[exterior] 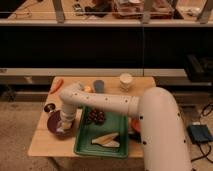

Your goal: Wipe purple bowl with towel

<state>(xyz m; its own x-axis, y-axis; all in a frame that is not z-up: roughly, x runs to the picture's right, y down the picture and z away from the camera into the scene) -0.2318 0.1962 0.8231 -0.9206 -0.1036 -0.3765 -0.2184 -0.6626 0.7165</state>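
Note:
The purple bowl (pixel 52 123) sits on the left part of the wooden table (pixel 44 144), its right side covered by my arm. My gripper (pixel 63 125) reaches straight down into the bowl from the bent white arm (pixel 105 102). A pale whitish towel (pixel 62 130) shows at the gripper's tip, lying against the inside of the bowl. The gripper's grasp on the towel is hidden.
A green tray (pixel 84 145) right of the bowl holds pale flat pieces (pixel 107 140) and a dark cluster (pixel 96 116). A small dark cup (pixel 49 107), an orange item (pixel 57 84), a grey-blue cup (pixel 99 86) and a pale cup (pixel 126 81) stand behind. An orange bowl (pixel 134 124) peeks from under the arm.

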